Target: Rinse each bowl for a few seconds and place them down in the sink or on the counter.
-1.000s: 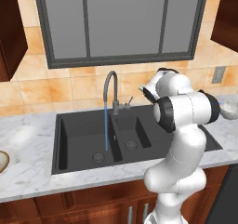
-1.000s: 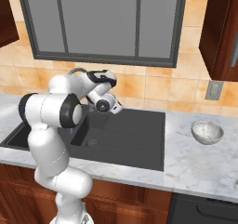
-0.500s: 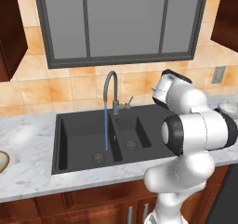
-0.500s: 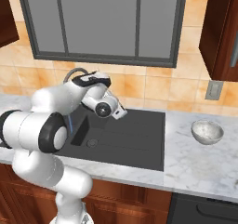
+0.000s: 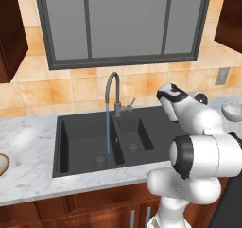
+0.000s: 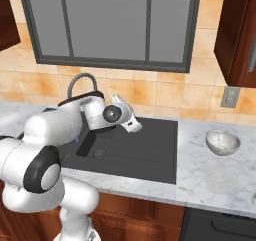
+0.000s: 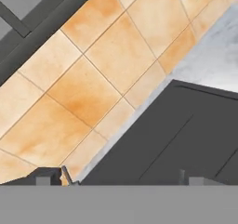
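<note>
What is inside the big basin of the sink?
A thin blue stream of water falls from the tap into the big basin near its drain. No bowl lies there. The near wall hides the front floor.

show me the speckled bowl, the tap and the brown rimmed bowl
speckled bowl (image 6: 223, 142), right base view, on its pale inside
tap (image 5: 111, 83), left base view, on the curve of the gooseneck
brown rimmed bowl (image 5: 2, 163), left base view, on the part showing at the picture's left edge
</note>
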